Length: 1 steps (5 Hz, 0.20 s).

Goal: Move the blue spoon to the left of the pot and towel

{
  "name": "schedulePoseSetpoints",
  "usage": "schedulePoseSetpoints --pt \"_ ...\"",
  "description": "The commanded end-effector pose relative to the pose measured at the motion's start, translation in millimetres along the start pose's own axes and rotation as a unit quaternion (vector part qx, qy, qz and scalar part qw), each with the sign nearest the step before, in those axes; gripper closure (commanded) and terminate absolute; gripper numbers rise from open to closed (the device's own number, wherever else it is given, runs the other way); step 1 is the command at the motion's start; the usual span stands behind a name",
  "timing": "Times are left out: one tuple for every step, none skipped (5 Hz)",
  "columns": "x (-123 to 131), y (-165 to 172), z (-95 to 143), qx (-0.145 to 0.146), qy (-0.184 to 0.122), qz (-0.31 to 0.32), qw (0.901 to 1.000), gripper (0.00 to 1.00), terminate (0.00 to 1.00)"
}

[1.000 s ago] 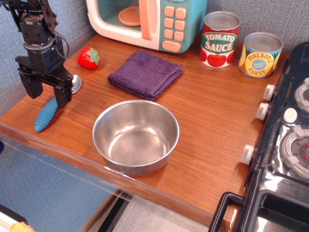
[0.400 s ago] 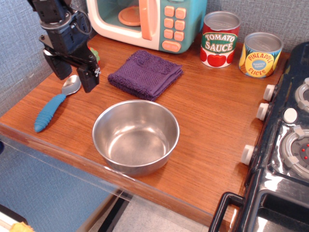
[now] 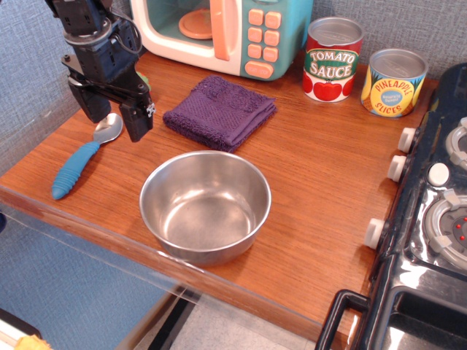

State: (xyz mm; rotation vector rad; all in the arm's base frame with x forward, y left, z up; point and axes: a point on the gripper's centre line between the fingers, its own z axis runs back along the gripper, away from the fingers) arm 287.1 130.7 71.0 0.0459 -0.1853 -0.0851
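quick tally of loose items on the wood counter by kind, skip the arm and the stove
Cans: 2, tomato sauce can, pineapple slices can
Pots: 1, pot
Towels: 1, towel
Spoons: 1, blue spoon
Toy microwaves: 1, microwave
Total: 6. The gripper blocks part of the back-left corner, so anything behind it isn't counted.

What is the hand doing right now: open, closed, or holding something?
Hand: open, holding nothing; the blue spoon lies on the table beneath it.
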Motion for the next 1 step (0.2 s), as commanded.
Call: schedulePoseSetpoints --pt "3.8 0.1 25.4 0.012 -0.019 -0.005 0.9997 0.0 1.0"
